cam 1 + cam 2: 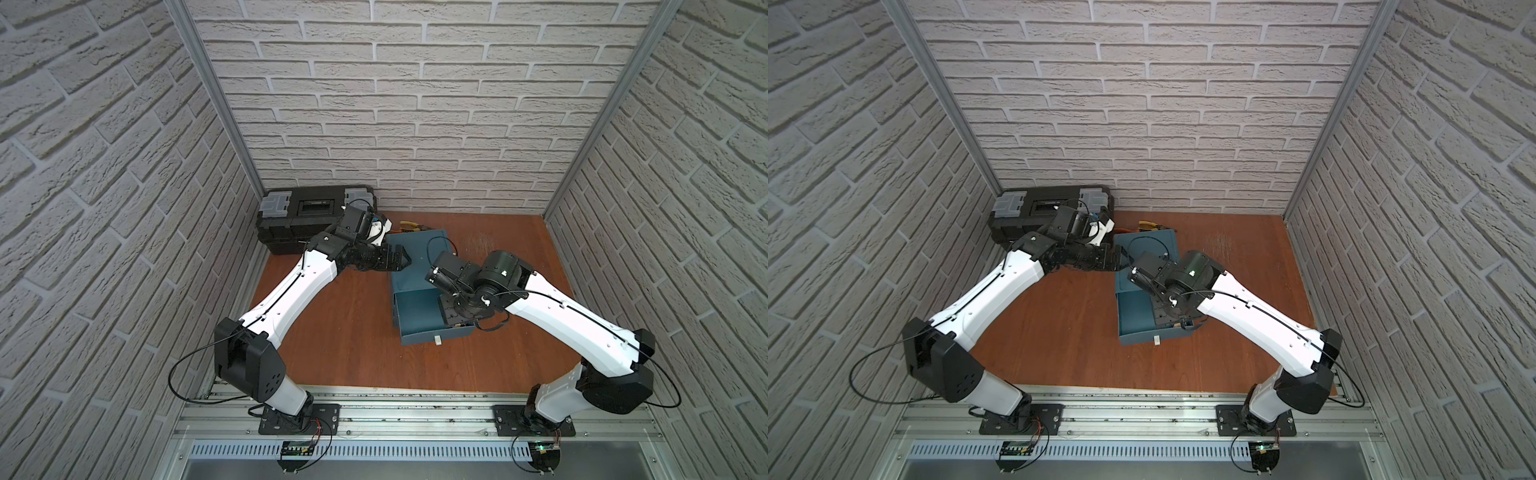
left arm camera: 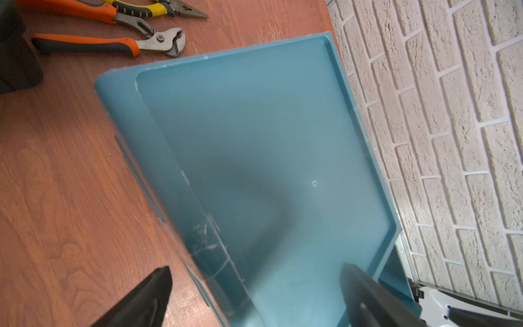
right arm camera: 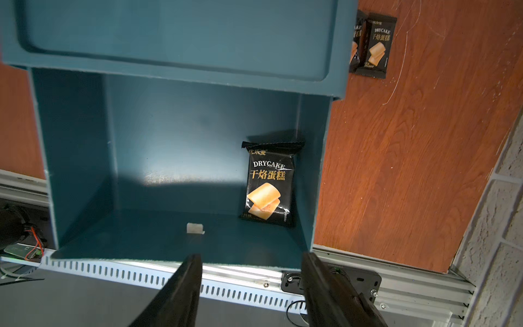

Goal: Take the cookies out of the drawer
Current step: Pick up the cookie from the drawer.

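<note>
- Black cookie packet is seen against the drawer wall.
- Right gripper, parted and empty, should be lowered squarely over it.
- Left gripper is seen parted, empty.

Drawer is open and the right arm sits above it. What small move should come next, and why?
Probably lower the right gripper toward the black cookie packet and centre the jaws over it. One packet lies in the drawer near a side wall, two packets lie out on the table, and the jaws stand open with nothing between them.
</note>
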`<state>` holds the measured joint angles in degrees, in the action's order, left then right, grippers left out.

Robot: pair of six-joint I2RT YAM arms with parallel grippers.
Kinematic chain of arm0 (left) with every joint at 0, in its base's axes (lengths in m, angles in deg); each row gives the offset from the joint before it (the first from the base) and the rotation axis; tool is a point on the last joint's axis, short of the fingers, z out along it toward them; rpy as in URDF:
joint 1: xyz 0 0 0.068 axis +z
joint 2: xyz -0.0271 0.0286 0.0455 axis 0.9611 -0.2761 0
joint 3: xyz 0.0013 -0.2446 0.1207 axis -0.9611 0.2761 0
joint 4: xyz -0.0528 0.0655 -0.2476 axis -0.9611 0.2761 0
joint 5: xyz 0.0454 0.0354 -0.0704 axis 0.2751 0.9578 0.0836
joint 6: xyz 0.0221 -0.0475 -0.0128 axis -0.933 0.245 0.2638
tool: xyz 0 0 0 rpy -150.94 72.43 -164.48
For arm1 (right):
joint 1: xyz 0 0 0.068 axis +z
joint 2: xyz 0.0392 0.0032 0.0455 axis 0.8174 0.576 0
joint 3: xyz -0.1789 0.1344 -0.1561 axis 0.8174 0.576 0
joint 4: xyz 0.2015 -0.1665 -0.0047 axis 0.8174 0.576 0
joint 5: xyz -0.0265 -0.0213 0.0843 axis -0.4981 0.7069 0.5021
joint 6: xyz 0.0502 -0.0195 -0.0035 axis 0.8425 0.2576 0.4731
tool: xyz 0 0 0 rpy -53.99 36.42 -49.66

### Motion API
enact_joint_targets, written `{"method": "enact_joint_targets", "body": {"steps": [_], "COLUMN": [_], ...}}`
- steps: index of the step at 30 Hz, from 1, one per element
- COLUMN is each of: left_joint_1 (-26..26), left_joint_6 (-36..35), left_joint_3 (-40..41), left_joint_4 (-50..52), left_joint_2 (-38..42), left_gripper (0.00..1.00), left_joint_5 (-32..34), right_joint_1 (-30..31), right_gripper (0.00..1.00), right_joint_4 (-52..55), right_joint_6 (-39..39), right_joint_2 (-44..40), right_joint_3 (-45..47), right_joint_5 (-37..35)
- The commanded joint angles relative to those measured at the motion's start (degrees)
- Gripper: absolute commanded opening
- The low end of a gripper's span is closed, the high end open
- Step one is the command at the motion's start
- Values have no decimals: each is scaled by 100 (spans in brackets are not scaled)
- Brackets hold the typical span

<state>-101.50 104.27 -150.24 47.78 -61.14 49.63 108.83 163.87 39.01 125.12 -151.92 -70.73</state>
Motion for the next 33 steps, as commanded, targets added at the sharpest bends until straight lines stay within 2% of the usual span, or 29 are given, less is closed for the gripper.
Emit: {"method": "enact_joint_targets", "body": {"steps": [1, 10, 24, 33], "left_joint_1": [81, 150, 188, 213], "left_joint_6": [-118, -136, -174, -122], "left_joint_3": [99, 102, -94, -103], "left_joint_4": [-206, -232, -145, -142], "left_joint_2": [67, 17, -155, -202], "left_gripper": [98, 99, 99, 99], "left_joint_5": [-132, -287, -430, -435], "right_joint_1": [16, 4, -123, -329], "right_gripper": [62, 64, 65, 65], "right_joint_4": [-254, -371, 455, -712], "right_joint_6": [145, -48, -326, -359], "right_joint_2": [199, 561, 1271, 967], "right_joint_3": [182, 361, -101, 707], "right_joint_5": [216, 249, -671, -286]}}
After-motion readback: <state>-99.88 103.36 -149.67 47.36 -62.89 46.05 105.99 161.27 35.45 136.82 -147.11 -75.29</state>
